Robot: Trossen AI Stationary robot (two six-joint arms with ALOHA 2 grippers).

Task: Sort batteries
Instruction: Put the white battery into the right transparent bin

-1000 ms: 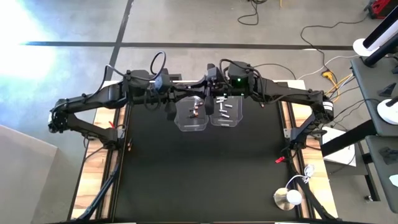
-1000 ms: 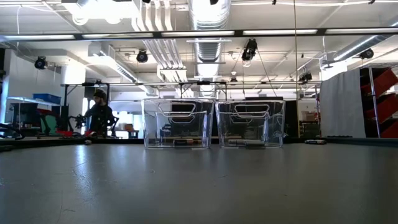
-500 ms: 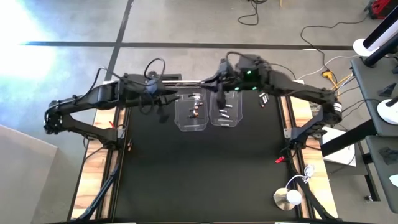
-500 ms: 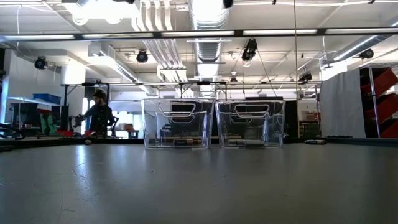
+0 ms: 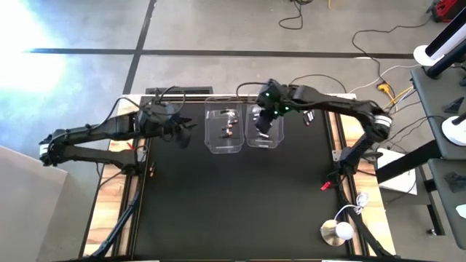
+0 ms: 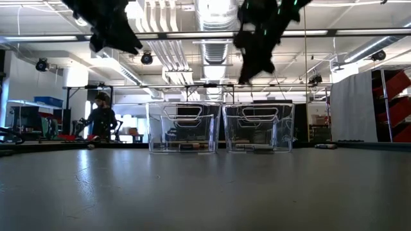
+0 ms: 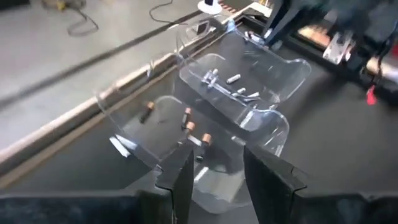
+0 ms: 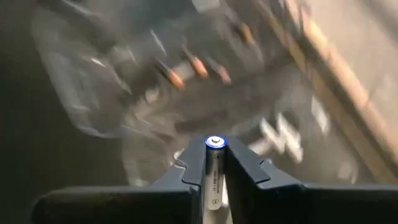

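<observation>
Two clear bins stand side by side at the table's far edge. The left bin (image 5: 224, 132) (image 7: 155, 134) holds dark, copper-tipped batteries (image 7: 186, 119). The right bin (image 5: 267, 138) (image 7: 273, 68) holds silvery batteries (image 7: 233, 79). My right gripper (image 5: 263, 125) (image 8: 215, 155) hangs above the right bin, tipped down, shut on a silvery battery (image 8: 214, 171). My left gripper (image 5: 182, 131) (image 7: 217, 177) stands open to the left of the left bin, raised off the table, with nothing between its fingers. In the low view both arms show high above the bins: the left (image 6: 109, 29), the right (image 6: 257, 45). My right gripper pinches the silvery battery's barrel (image 8: 214, 177) between its two fingers. The battery stands crosswise to the fingers at their tips, and its blue-ringed end (image 8: 215, 142) faces up toward the wrist camera. It is lifted clear, slanting down toward the bins.
The black mat (image 5: 233, 196) lies bare in front of the bins. A small white round object (image 5: 337, 231) sits at the table's near right corner, with a red bit (image 5: 327, 187) by the right rail. A person (image 6: 103, 119) stands far off in the room behind.
Both arms have sunk and now show at the top of the low view. My right gripper has tipped downward and swung from between the bins to over the right bin. My left gripper has drawn back from the left bin toward the table's left edge.
</observation>
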